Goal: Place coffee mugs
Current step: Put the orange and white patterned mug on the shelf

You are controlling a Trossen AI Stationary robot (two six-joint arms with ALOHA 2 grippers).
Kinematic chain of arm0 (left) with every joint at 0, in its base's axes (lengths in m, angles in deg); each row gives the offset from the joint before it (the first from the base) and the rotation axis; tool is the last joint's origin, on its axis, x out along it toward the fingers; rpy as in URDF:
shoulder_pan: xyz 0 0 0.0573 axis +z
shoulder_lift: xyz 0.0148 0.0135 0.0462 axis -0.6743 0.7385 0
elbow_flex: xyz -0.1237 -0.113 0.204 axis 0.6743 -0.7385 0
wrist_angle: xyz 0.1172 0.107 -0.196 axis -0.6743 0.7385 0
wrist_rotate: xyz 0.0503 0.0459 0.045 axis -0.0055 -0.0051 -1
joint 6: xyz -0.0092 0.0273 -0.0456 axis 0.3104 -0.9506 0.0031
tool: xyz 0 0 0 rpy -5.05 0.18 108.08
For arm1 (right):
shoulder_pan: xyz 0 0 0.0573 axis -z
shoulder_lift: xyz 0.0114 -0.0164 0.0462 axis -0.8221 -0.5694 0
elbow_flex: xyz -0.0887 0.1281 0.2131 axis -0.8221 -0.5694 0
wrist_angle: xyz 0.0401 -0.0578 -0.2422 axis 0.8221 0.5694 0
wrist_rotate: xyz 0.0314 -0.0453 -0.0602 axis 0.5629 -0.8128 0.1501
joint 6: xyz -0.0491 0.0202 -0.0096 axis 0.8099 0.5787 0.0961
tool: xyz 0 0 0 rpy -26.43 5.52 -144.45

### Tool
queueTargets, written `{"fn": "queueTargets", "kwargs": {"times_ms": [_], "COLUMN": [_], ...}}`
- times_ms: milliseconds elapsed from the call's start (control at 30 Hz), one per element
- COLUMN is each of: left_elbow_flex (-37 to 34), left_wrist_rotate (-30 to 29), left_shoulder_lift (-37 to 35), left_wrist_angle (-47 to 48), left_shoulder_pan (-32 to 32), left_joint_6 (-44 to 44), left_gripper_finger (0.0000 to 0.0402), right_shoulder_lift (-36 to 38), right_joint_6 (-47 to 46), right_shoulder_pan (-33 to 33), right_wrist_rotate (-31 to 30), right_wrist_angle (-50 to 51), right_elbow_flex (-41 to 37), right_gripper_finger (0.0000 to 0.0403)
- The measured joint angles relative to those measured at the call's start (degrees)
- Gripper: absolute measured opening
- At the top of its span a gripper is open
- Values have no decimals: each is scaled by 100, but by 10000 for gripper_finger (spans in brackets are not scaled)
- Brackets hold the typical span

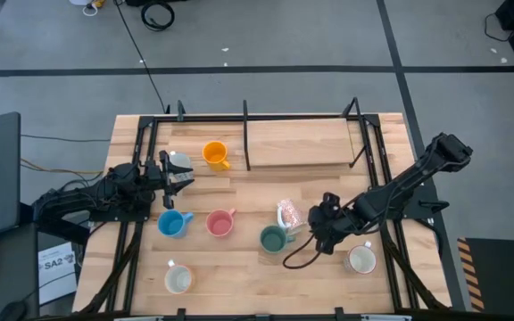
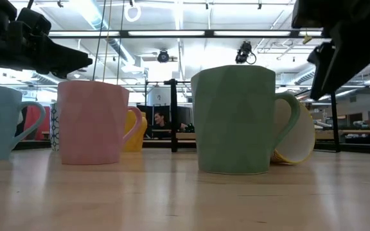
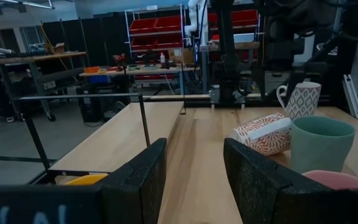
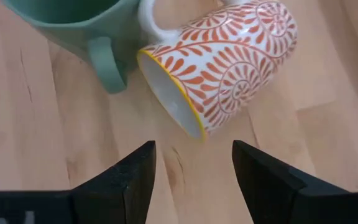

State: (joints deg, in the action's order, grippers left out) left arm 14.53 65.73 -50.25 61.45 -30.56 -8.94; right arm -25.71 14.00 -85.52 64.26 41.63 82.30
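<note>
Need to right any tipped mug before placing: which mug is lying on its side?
The white mug with the orange leaf pattern, beside the teal-green mug, just ahead of the right claw. The other mugs stand upright.

**Readable text: one floor label**

A white paper sheet (image 1: 58, 267) lying on the floor beside the table's left edge, seen in the high view, carries dark print that reads roughly "SA2"; the smaller lines under it are too small to read. The mugs, arms and room show no other legible text.
</note>
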Motion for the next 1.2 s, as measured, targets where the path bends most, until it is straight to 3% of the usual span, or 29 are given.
{"fn": "queueTargets", "kwargs": {"times_ms": [233, 500, 700, 900, 1200], "left_elbow_flex": [0, 0, 0, 0, 0], "left_wrist_rotate": [0, 0, 1, 1, -1], "left_shoulder_lift": [0, 0, 0, 0, 0], "left_wrist_angle": [9, 11, 11, 11, 13], "left_shoulder_pan": [-1, -2, 0, 0, 0], "left_joint_6": [-2, 173, 179, 181, 184], "left_gripper_finger": [167, 167, 167, 167, 167], "right_shoulder_lift": [0, 0, 0, 0, 0], "right_joint_6": [10, 212, 209, 214, 279], "right_shoulder_pan": [62, 308, 496, 688, 883], "right_wrist_rotate": [-587, -549, -531, -533, -528], "right_wrist_angle": [-845, -1896, -2032, -2032, -2023], "right_elbow_flex": [-624, -1060, -1176, -1176, -1176], "right_gripper_finger": [218, 218, 212, 172, 75]}}
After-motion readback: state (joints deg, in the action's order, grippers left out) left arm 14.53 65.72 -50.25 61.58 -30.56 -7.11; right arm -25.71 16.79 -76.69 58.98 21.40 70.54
